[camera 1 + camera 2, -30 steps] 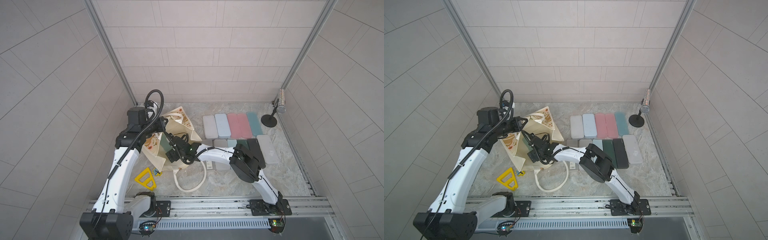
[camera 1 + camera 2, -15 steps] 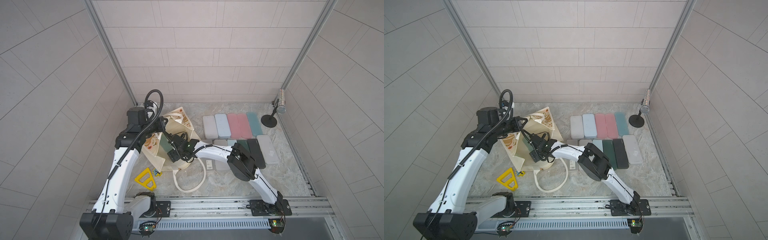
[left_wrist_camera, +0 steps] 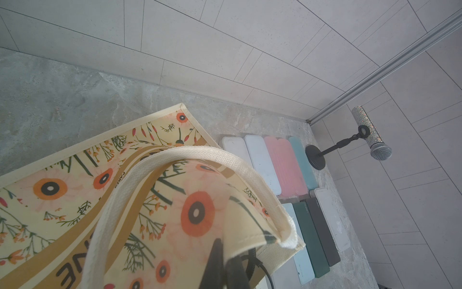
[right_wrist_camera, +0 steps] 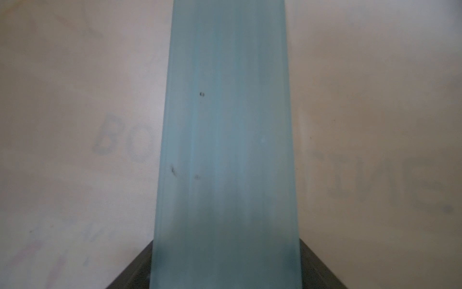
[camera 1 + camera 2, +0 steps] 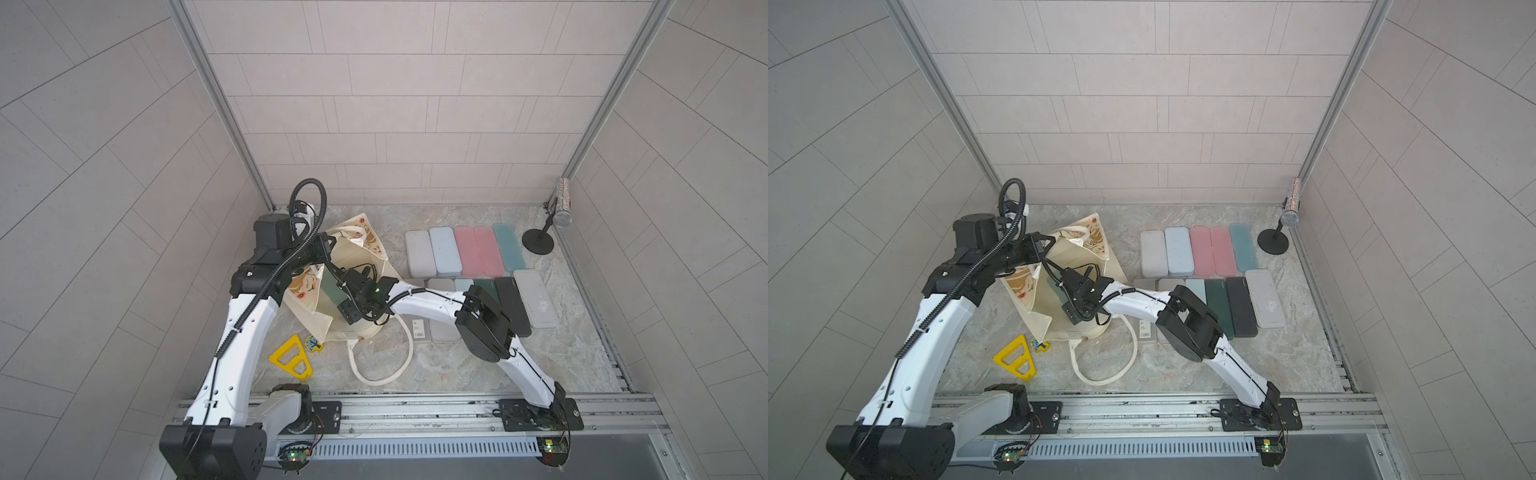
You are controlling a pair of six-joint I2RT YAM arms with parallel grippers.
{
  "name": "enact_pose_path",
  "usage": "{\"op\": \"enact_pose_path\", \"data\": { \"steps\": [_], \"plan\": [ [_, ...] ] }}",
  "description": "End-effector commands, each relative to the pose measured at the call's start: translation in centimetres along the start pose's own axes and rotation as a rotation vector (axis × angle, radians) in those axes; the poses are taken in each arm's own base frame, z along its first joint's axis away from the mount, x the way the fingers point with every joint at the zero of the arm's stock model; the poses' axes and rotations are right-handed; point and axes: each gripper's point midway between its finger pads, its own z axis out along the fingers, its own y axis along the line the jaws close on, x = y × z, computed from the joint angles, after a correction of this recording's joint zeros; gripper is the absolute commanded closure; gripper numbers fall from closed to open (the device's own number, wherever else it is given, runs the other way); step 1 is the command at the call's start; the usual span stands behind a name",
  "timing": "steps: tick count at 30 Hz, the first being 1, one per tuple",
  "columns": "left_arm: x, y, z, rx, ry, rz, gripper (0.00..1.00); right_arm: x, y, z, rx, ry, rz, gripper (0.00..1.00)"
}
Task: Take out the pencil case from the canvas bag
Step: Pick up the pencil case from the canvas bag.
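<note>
1. Two grippers are closed. The left gripper (image 5: 327,244) is clamped on the rim of the cream canvas bag (image 5: 315,318) with orange flower print, at the left of the desk (image 5: 457,374).
2. The frosted teal rectangular plastic pencil case (image 4: 225,150) is held between the jaws of the right gripper (image 5: 337,286), inside the bag.
3. Flat pastel and dark cases (image 5: 473,253) are laid in rows at the right.
</note>
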Motion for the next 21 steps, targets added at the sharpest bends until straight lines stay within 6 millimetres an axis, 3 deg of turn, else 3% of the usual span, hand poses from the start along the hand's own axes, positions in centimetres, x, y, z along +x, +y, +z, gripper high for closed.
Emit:
{"op": "enact_pose_path", "data": {
  "steps": [1, 8, 21],
  "plan": [
    [-1.7, -1.2, -0.6, 0.034, -0.063, 0.036, 1.0, -0.6, 0.6, -3.4, -0.032, -0.014, 0.0, 0.25],
    [-1.6, -0.6, -0.5, 0.003, -0.059, 0.053, 1.0, 0.6, 1.0, -6.9, -0.077, -0.02, -0.008, 0.25],
    [-3.1, 1.0, -2.1, -0.139, -0.115, 0.137, 1.0, 6.0, 1.2, -15.0, -0.253, -0.079, -0.009, 0.25]
  ]
}}
